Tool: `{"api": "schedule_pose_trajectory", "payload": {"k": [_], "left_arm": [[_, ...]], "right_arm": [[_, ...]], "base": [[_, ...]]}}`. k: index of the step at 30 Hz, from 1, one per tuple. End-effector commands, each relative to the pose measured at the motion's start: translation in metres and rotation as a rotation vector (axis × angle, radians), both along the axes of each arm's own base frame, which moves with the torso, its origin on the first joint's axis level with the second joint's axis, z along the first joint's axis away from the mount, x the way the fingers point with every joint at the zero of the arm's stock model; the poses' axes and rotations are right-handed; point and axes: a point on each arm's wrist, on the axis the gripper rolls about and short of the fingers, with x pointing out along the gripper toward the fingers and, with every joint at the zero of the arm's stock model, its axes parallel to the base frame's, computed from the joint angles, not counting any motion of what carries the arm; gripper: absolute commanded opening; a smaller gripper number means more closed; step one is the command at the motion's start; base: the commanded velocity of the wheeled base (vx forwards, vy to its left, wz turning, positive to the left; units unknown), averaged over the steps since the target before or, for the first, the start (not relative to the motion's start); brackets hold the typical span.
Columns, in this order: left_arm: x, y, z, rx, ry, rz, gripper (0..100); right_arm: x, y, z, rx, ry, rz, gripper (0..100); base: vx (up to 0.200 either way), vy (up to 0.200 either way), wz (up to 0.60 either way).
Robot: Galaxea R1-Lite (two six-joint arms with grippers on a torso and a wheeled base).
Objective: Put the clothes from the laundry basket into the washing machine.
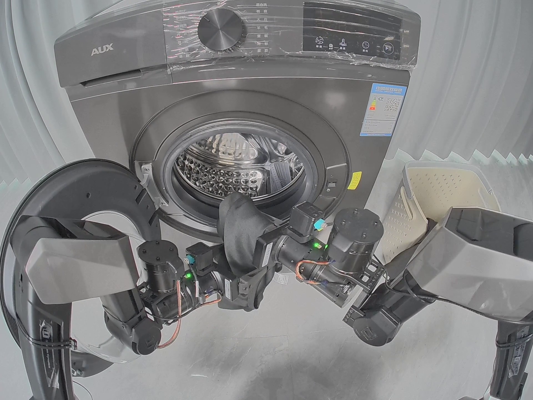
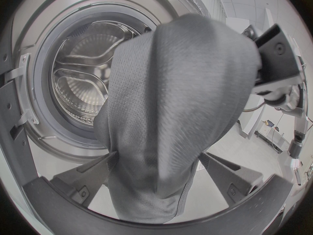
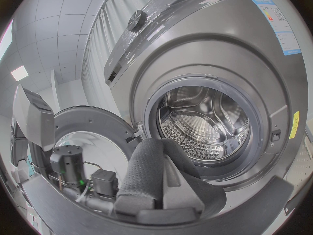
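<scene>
The dark grey garment [image 1: 240, 230] hangs in front of the washing machine [image 1: 233, 93], just below the lip of its round opening and not yet inside the drum [image 1: 239, 165]. It sits between the two arms, humped upward, with its lower end trailing down toward the floor.

The right gripper [image 1: 266, 251] is clamped on the garment. The right wrist view shows the cloth wrapped over one finger [image 3: 177, 183] and bunched against it.

The left gripper [image 1: 247, 290] sits lower and closer to the open door [image 1: 72, 195]. The left wrist view shows the mesh weave of the cloth passing straight through this gripper, but it is open and not pinching the cloth. That view also shows the right gripper meeting the garment's upper edge.

The head view adds the white perforated laundry basket [image 1: 438, 190], which stands tilted on the floor just beside the machine on the robot's right. From the right wrist, the drum's perforated wall and its paddles are plain, with the door swung fully aside to the robot's left.
</scene>
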Motion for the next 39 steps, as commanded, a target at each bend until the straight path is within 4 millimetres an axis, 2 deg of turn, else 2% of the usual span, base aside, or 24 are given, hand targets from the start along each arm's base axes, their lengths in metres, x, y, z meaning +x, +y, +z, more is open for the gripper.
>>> {"api": "schedule_pose_trajectory", "payload": {"k": [1, 9, 14, 15, 19, 23, 30, 39], "left_arm": [[0.014, -0.003, -0.010, -0.005, -0.008, 0.022, 100], [0.027, -0.007, -0.022, -0.018, -0.003, 0.049, 100], [0.033, -0.010, -0.020, -0.026, -0.023, 0.073, 100], [0.033, -0.010, -0.020, -0.028, -0.027, 0.076, 0], [0.035, -0.010, -0.019, -0.032, -0.030, 0.079, 0], [0.036, -0.008, -0.016, -0.035, -0.039, 0.088, 0], [0.035, 0.006, 0.004, -0.060, -0.066, 0.130, 0], [0.026, 0.009, 0.028, -0.084, -0.105, 0.128, 0]], "right_arm": [[-0.011, 0.003, 0.006, 0.008, -0.003, 0.026, 0], [-0.020, 0.002, 0.014, 0.021, -0.009, 0.039, 0], [-0.022, 0.000, 0.015, 0.020, -0.008, 0.039, 0], [-0.022, -0.001, 0.015, 0.018, -0.006, 0.037, 0], [-0.022, -0.002, 0.014, 0.018, -0.006, 0.037, 0], [-0.020, -0.010, 0.011, -0.003, 0.014, 0.017, 0], [-0.009, -0.052, -0.020, -0.103, 0.128, -0.115, 0], [-0.020, -0.066, -0.046, -0.188, 0.219, -0.129, 0]], "base": [[0.000, 0.000, 0.00], [0.000, 0.000, 0.00], [0.000, 0.000, 0.00], [0.000, 0.000, 0.00], [0.000, 0.000, 0.00], [0.000, 0.000, 0.00], [0.000, 0.000, 0.00], [0.000, 0.000, 0.00]]}}
